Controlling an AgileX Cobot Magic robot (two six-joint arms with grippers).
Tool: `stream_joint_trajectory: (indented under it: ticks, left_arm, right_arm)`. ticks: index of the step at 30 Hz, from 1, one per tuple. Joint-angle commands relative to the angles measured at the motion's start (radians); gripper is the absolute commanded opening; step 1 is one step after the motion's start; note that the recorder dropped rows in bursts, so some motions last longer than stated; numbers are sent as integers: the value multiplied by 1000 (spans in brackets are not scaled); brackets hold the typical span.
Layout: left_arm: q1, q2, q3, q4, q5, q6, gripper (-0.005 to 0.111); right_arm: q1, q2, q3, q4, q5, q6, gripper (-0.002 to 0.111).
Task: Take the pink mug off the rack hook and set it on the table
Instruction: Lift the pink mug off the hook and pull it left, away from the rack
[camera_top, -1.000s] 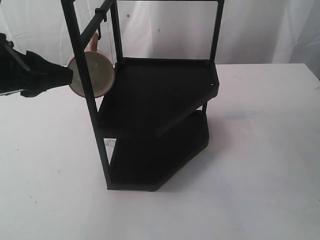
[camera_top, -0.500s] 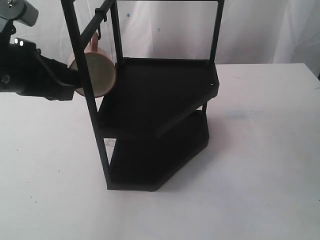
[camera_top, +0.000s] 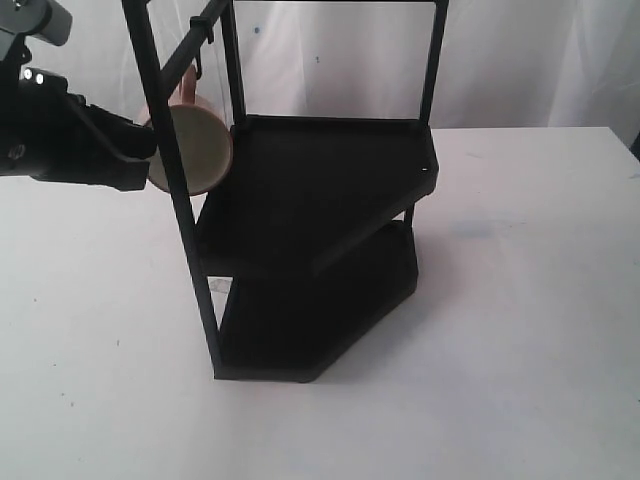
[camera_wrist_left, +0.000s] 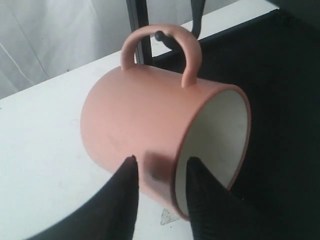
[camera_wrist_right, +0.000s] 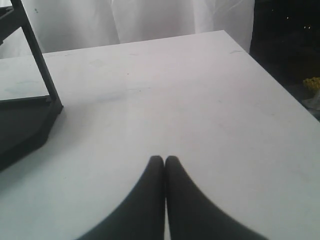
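The pink mug (camera_top: 196, 150) hangs by its handle from the rack hook (camera_top: 200, 66) at the rack's upper left, its cream mouth facing the camera. In the left wrist view the hook's tip (camera_wrist_left: 160, 36) shows inside the handle loop of the mug (camera_wrist_left: 135, 115). My left gripper (camera_top: 150, 150) is open, with its fingers either side of the mug's lower rim (camera_wrist_left: 161, 162): one finger outside the wall, the other inside the mouth. My right gripper (camera_wrist_right: 164, 159) is shut and empty, low over the table (camera_wrist_right: 175, 100), and out of the exterior view.
The tall black two-shelf rack (camera_top: 330, 170) stands mid-table, its front post (camera_top: 175, 180) crossing in front of the mug. White table (camera_top: 520, 300) stretches to the right and front. A white curtain hangs behind. The table's far edge (camera_wrist_right: 270, 75) drops off near the right gripper.
My left arm has pushed right toward the mug, bringing its fingers onto the rim. The mug still hangs on the hook, nudged slightly right.
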Motion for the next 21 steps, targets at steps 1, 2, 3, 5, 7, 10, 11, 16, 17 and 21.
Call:
stream_joint_trajectory:
  ticks: [1,2,3,5,7,10,11,16,17,21]
  left_arm:
    - [-5,-2,1,-19,38,-6,40]
    - [-5,-2,1,-24,55,-8,44]
    - [-8,2,1,-26,62,-24,50]
    - [-12,14,1,-45,60,-28,58]
    - [-12,26,1,-52,27,-28,61]
    - [-12,38,1,-52,-1,-28,61]
    - [-12,40,1,-53,-1,-28,61]
    - [-12,75,1,-93,-28,-28,61]
    - [-12,85,1,-100,-36,-28,61]
    - [-12,95,1,-104,-64,-30,57]
  right_arm:
    - [7,-3,2,-7,-8,1,0]
    - [7,-3,2,-7,-8,1,0]
    - [7,-3,2,-7,-8,1,0]
    - [7,-3,2,-7,-8,1,0]
    - [7,-3,2,-7,-8,1,0]
    - [7,-3,2,-7,-8,1,0]
    - [7,-3,2,-7,-8,1,0]
    - [7,-3,2,-7,-8,1,0]
    - [7,-3,2,-7,-8,1,0]
    - [7,-3,2,-7,-8,1,0]
